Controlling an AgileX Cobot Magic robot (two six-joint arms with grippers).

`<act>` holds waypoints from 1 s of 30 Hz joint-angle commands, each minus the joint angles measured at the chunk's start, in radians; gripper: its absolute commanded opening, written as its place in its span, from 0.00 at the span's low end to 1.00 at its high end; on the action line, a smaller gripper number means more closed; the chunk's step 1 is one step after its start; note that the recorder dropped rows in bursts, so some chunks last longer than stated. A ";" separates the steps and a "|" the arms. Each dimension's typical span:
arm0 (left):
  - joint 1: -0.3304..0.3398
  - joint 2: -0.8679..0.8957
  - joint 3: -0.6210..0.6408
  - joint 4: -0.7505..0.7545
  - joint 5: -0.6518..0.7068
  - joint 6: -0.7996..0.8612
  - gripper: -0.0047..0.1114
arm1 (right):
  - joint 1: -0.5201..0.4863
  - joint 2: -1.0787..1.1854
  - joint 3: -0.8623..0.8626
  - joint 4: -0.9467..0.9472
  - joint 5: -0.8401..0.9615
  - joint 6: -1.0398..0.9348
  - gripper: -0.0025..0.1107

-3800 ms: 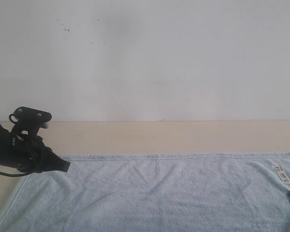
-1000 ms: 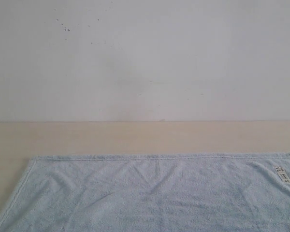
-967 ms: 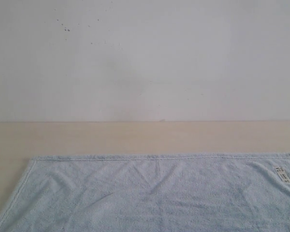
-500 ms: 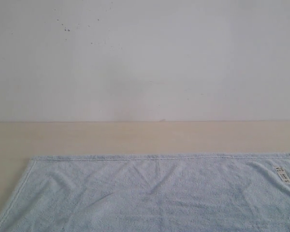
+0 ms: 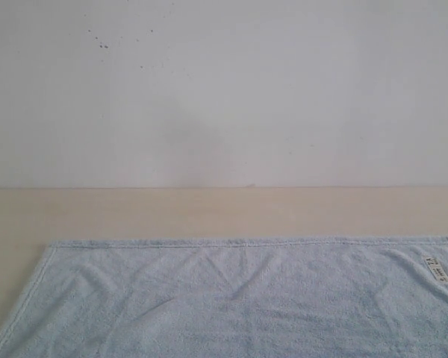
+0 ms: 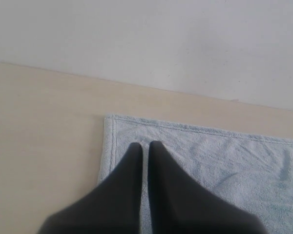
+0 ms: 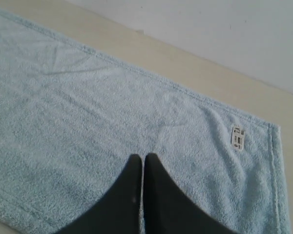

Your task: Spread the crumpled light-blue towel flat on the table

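The towel (image 5: pixel 239 298) lay spread almost flat, faint creases only, its far hem parallel to the far edge of the table (image 5: pixel 209 212), while the left gripper (image 6: pixel 145 146) and right gripper (image 7: pixel 143 158) hung over it pinched closed on nothing, so the job looked done, though its near side was partly hidden.

A pale beige worktop (image 5: pixel 209 212), plain and matte, is seen running up to the wall. Only one thing is laid on it: a light-blue towel (image 5: pixel 239 298), spread pretty flat with a few soft creases, a white label (image 5: pixel 436 270) near its right corner.
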 commanded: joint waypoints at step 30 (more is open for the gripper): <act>-0.005 -0.001 0.003 0.005 0.000 -0.005 0.08 | -0.278 -0.311 0.010 0.050 -0.104 0.033 0.03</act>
